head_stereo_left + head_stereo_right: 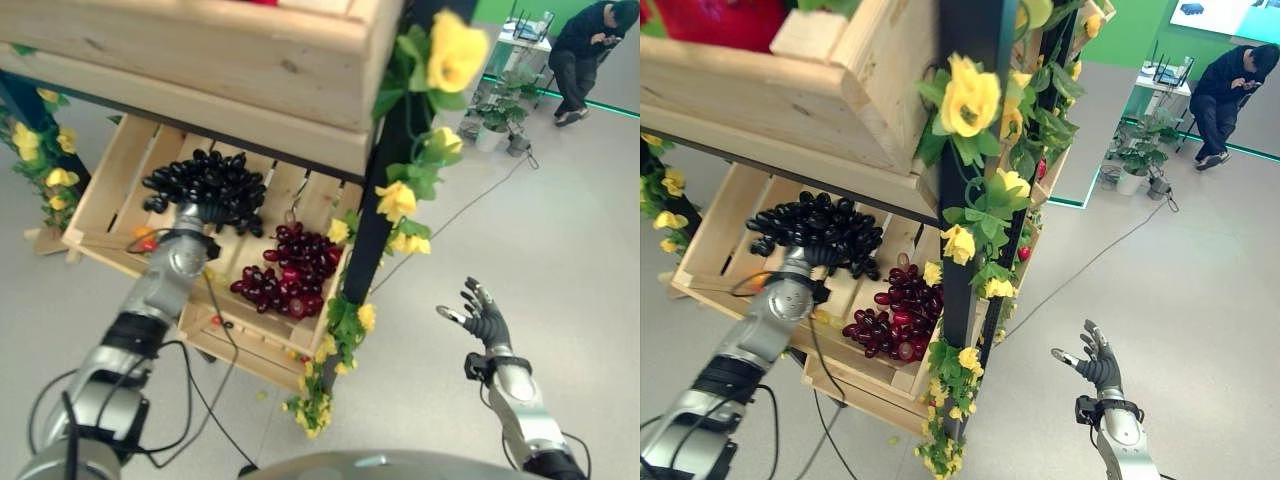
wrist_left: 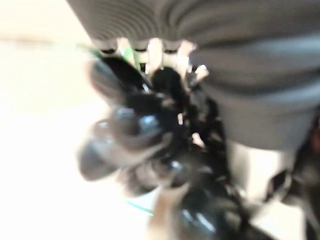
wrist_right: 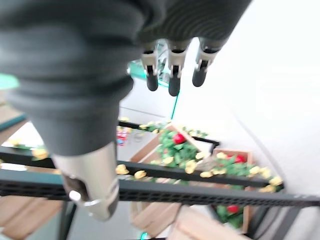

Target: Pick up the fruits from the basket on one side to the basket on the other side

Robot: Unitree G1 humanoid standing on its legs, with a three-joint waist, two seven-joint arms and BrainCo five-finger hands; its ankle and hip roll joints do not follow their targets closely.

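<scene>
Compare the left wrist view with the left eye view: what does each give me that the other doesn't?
Left wrist alone: the left hand up close, black grapes bunched against its fingers. Left eye alone: the wooden crate, red grapes, yellow flowers, the open right hand over the floor, a person far off. Both: left hand and black grapes.

right hand (image 3: 172, 70) open beside flowered crates (image 3: 175, 150).

The grapes (image 1: 208, 185) by the left hand (image 1: 188, 222) were glossy black; the other bunch (image 1: 290, 272) was dark red. The crates (image 1: 120, 185) were pale bare wood, the flowers (image 1: 455, 50) yellow with green leaves, the floor (image 1: 560, 230) light grey.
</scene>
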